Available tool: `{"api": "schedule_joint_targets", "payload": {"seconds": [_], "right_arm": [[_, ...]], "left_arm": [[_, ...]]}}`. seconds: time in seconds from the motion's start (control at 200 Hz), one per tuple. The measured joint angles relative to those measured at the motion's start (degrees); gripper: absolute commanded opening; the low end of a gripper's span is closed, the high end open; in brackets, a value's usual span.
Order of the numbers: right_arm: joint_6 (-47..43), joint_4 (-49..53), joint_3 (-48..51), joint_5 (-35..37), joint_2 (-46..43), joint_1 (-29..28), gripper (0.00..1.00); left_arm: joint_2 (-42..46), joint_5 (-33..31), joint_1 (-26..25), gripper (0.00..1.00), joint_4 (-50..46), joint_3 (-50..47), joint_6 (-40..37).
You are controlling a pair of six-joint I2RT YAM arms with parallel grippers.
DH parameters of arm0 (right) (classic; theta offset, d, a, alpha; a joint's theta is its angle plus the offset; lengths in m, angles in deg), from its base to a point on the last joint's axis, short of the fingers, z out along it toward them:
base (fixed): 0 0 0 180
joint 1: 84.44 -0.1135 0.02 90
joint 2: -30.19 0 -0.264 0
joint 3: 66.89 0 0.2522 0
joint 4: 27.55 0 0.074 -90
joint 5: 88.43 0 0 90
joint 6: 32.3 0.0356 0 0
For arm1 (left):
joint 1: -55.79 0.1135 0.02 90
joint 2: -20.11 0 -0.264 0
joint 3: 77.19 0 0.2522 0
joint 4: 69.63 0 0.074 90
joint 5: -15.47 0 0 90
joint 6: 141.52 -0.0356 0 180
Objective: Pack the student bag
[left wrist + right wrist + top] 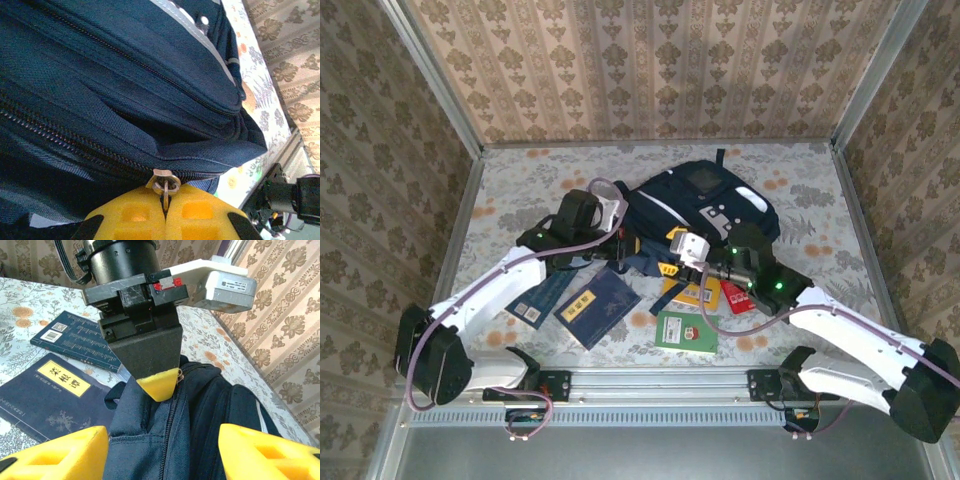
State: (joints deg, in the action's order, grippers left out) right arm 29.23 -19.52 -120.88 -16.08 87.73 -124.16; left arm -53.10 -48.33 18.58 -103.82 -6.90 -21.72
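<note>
By student bag (705, 205) — books (598, 305); left gripper (165, 207) clenched on zipper pull (164, 182), right gripper (162, 445) released.

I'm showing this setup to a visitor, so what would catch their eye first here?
The big navy student bag lies in the middle, with the left gripper pinched shut on its metal zipper pull. The right gripper hangs open over the bag. A navy book with a yellow label and a green booklet lie in front of it.
</note>
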Motion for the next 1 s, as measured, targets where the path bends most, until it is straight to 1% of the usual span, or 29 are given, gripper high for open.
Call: {"api": "schedule_joint_targets", "payload": {"seconds": [0.11,0.29,0.385,0.635,0.725,0.81,0.91,0.95,0.995], "right_arm": [[0.48,5.22,-1.36,0.35,-0.52,-0.04,0.63],[-1.18,11.63,-2.1,0.63,-0.98,-1.44,0.7],[-1.79,12.22,-2.29,1.4,0.07,-1.6,0.71],[-2.6,11.37,-5.7,4.44,8.7,-1.6,0.71],[-2.89,10.36,-5.73,5.22,10.38,-1.6,0.66],[-3.1,9.77,-5.86,5.46,12.15,-1.7,0.56],[-3.34,9.81,-5.88,5.51,13.09,-1.97,0.48],[-3.45,9.79,-5.88,5.53,13.07,-2.03,0.42],[-4.04,9.7,-5.88,5.51,13.0,-2.1,0.32]], "left_arm": [[0.81,0.04,-1.31,0.0,-0.37,0.0,0.0],[0.98,0.46,-2.45,0.0,-0.61,0.0,-0.76],[0.98,0.74,-3.52,0.0,-0.66,0.0,-1.73],[1.31,0.81,-7.41,0.0,-0.66,-0.59,-3.58],[1.44,0.15,-8.13,0.0,-0.57,-0.92,-3.74],[1.73,-0.92,-8.55,0.0,-0.72,-1.46,-3.89],[2.01,-2.23,-9.09,0.0,-0.94,-1.95,-4.0],[2.34,-2.73,-9.22,0.0,-0.94,-2.16,-4.11],[2.78,-3.32,-9.31,0.0,-0.96,-2.27,-4.15]]}}
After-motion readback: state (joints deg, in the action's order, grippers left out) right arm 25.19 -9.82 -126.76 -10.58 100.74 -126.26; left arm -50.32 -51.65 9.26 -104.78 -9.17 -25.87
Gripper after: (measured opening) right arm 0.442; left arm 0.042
